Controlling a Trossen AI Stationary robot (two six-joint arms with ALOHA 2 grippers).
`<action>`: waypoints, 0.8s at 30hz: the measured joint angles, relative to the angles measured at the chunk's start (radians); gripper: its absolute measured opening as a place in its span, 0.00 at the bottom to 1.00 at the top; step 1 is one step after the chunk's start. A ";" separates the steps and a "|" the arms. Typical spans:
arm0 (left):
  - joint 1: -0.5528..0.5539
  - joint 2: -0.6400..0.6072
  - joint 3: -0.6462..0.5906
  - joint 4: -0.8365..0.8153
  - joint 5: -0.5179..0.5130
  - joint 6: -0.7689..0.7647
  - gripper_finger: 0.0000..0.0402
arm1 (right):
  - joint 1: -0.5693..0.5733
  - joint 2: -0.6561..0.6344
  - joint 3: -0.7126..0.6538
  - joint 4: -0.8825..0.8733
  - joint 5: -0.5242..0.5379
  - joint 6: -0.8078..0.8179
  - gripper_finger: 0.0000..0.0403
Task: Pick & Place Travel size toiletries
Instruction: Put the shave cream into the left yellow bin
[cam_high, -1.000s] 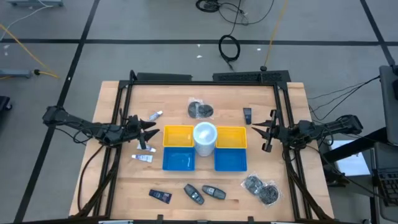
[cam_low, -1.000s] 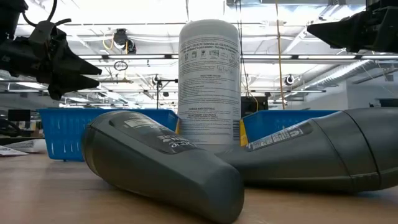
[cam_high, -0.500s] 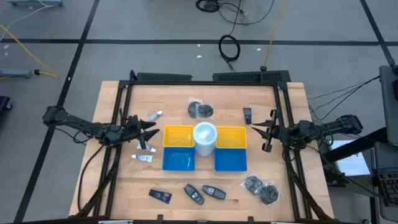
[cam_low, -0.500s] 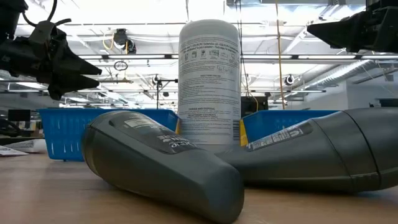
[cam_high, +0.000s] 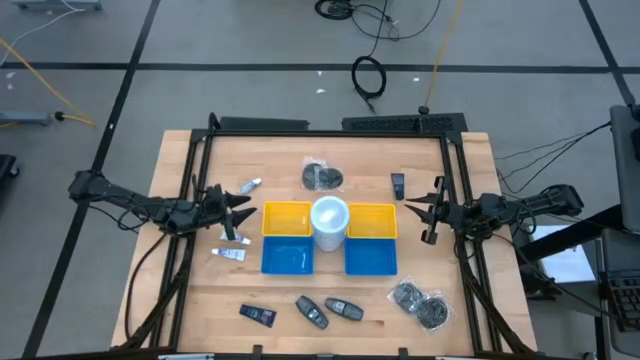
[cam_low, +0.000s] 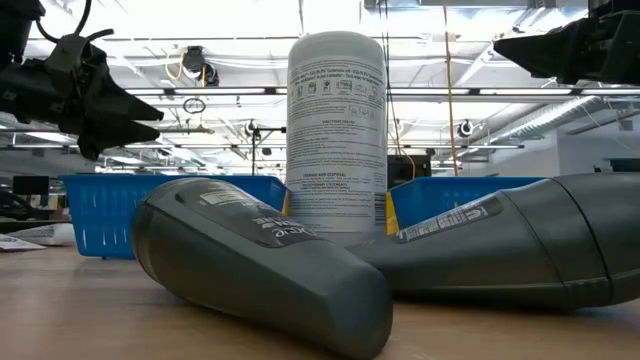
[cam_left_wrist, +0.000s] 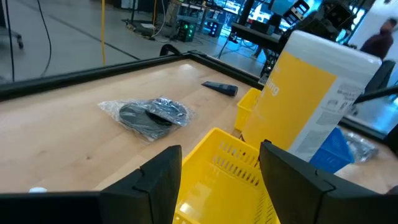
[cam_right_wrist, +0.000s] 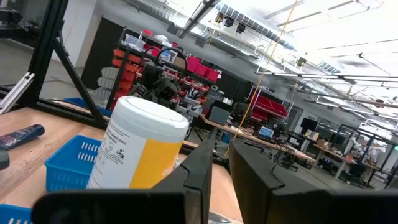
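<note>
The travel size toiletries are small white tubes on the wood at the table's left: one (cam_high: 250, 186) toward the far side, one (cam_high: 237, 239) just near of my left gripper, and one (cam_high: 230, 253) beside the left blue bin. My left gripper (cam_high: 248, 207) hovers open over the table's left side, pointing at the left yellow bin (cam_left_wrist: 217, 162), with nothing between its fingers (cam_left_wrist: 221, 149). My right gripper (cam_high: 420, 211) hovers shut at the table's right side, tipped slightly upward, with nothing in it (cam_right_wrist: 221, 149).
Two yellow bins (cam_high: 286, 217) (cam_high: 373, 220) and two blue bins (cam_high: 287, 257) (cam_high: 371, 257) flank a white canister (cam_high: 329, 222) at mid-table. A bagged dark item (cam_high: 322, 177) and a small black tube (cam_high: 398, 184) lie beyond. Two dark grey bottles, a dark tube and clear bags of dark round items lie near the front edge.
</note>
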 joint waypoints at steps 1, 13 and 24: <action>0.000 0.000 0.000 0.000 0.000 0.021 0.53 | 0.000 0.000 0.000 0.000 -0.001 0.024 0.12; 0.000 0.000 0.000 0.023 0.000 0.052 0.53 | 0.001 0.000 0.000 0.130 -0.036 0.516 0.12; 0.000 0.000 0.000 0.072 0.000 -0.020 0.53 | 0.001 0.004 0.000 0.135 -0.054 0.653 0.12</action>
